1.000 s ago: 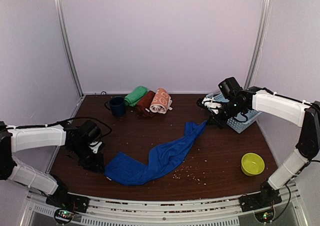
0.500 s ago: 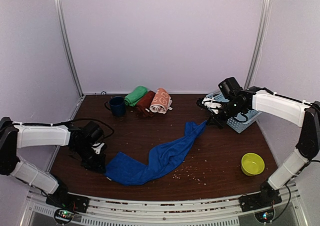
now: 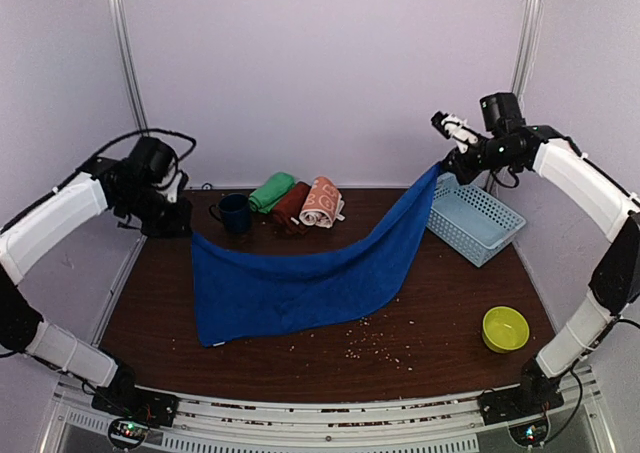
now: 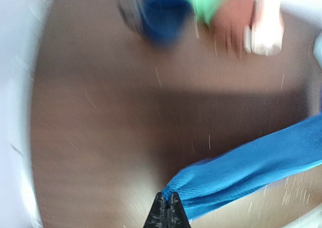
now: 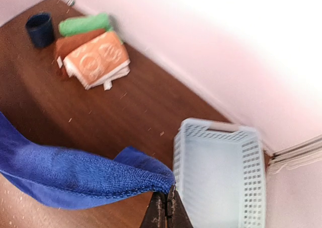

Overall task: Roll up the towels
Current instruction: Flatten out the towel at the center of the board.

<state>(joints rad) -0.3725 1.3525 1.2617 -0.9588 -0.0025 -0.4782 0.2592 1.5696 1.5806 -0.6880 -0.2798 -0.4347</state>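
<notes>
Up front on the brown table: crumbs and a yellow bowl. Above, stretched wide between two raised, bent arms: the blue towel, sagging in the middle. Clamped tight on one top corner by the left gripper, on the other by the right gripper. Seen whole only from the top; just a long stretch in each wrist view, the left one blurry. Farther back, rolled: green towel, maroon towel, orange towel, beside a mug and a basket.
</notes>
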